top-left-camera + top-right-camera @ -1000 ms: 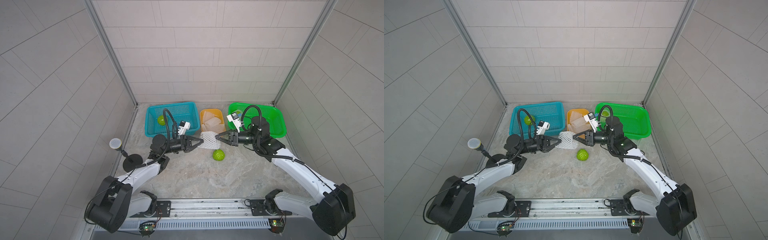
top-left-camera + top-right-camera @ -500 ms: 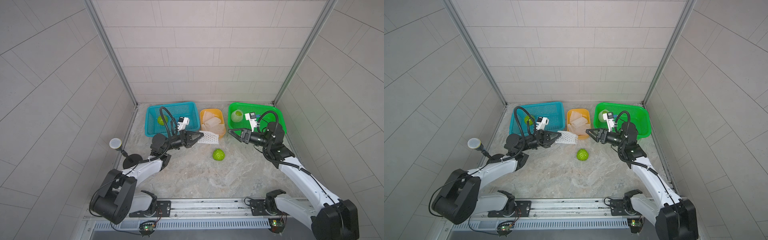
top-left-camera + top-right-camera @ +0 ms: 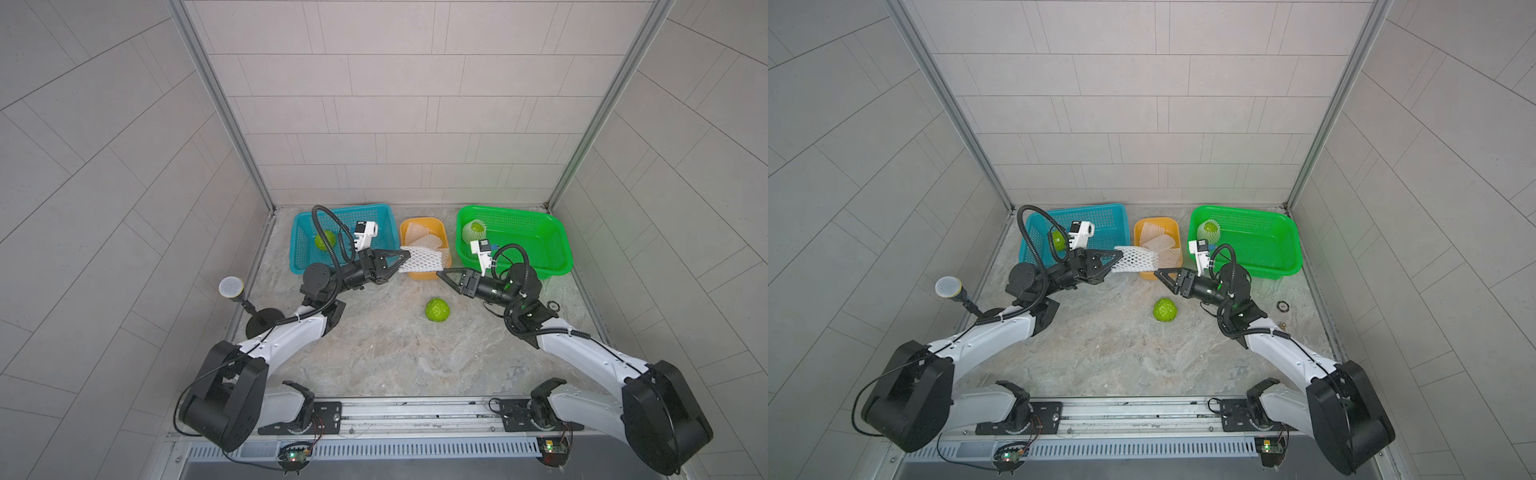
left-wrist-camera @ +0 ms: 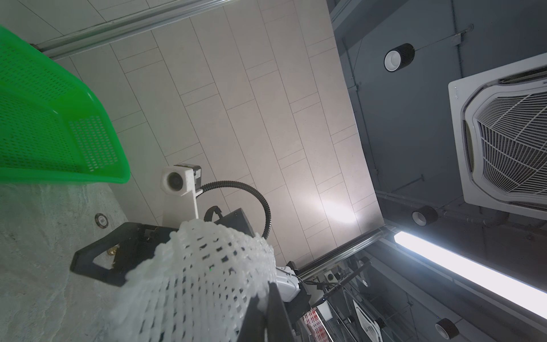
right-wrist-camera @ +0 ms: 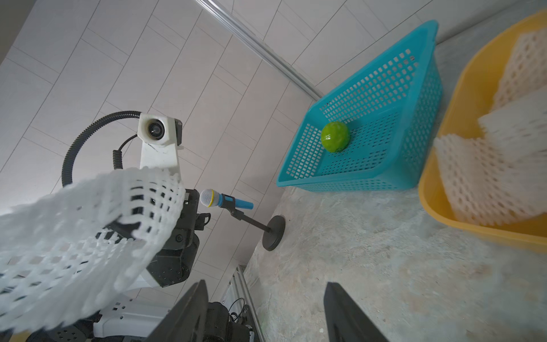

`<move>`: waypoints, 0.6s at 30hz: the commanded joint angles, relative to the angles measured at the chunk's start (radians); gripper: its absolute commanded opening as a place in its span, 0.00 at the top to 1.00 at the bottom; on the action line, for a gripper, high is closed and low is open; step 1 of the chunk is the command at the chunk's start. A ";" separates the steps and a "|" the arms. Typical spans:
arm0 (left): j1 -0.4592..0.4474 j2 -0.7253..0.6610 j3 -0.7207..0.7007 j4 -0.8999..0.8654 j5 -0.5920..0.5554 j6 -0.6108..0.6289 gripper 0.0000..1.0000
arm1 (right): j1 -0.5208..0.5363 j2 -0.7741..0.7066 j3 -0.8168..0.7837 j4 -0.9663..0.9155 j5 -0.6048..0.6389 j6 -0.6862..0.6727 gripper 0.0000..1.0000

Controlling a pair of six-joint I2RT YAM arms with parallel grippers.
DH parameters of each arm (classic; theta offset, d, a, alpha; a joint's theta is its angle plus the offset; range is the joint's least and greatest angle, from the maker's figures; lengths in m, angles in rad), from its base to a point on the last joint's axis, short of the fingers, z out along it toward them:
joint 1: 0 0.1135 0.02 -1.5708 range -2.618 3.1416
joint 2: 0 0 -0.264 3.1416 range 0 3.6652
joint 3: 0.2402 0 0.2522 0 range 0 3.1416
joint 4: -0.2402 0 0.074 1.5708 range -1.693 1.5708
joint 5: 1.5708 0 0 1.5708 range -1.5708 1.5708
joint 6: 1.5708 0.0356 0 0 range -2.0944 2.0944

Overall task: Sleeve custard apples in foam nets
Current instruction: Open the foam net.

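Note:
My left gripper (image 3: pixel 400 254) is shut on one end of a white foam net (image 3: pixel 419 259), which sticks out level above the front of the orange basket. In the left wrist view the net (image 4: pixel 201 281) fills the space by the gripper (image 4: pixel 266 299). My right gripper (image 3: pixel 442 274) is open and empty, just off the net's free end, as the right wrist view shows (image 5: pixel 266 311). One bare custard apple (image 3: pixel 437 309) lies on the table below the two grippers. Another custard apple (image 3: pixel 325 240) sits in the blue basket. A netted one (image 3: pixel 473 229) lies in the green basket.
The blue basket (image 3: pixel 345 208), the orange basket (image 3: pixel 419 275) holding more foam nets (image 3: pixel 422 239), and the green basket (image 3: pixel 561 245) line the back wall. A microphone on a stand (image 3: pixel 231 286) is at the left edge. A small ring (image 3: pixel 554 306) lies at the right.
My right gripper opened and let go of the net, swung back toward the green basket, then came down near the net's free end. My left gripper carried the net back toward the orange basket.

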 commanded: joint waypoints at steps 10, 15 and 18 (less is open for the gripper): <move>-0.055 0.005 0.044 0.066 -0.050 0.052 1.00 | 0.105 0.220 0.115 0.643 0.025 0.319 0.40; -0.055 -0.004 0.021 0.067 -0.052 0.063 0.97 | 0.108 0.209 0.130 0.692 0.004 0.352 0.39; -0.054 -0.007 0.018 0.067 -0.054 0.065 0.97 | 0.123 0.196 0.151 0.692 -0.026 0.350 0.37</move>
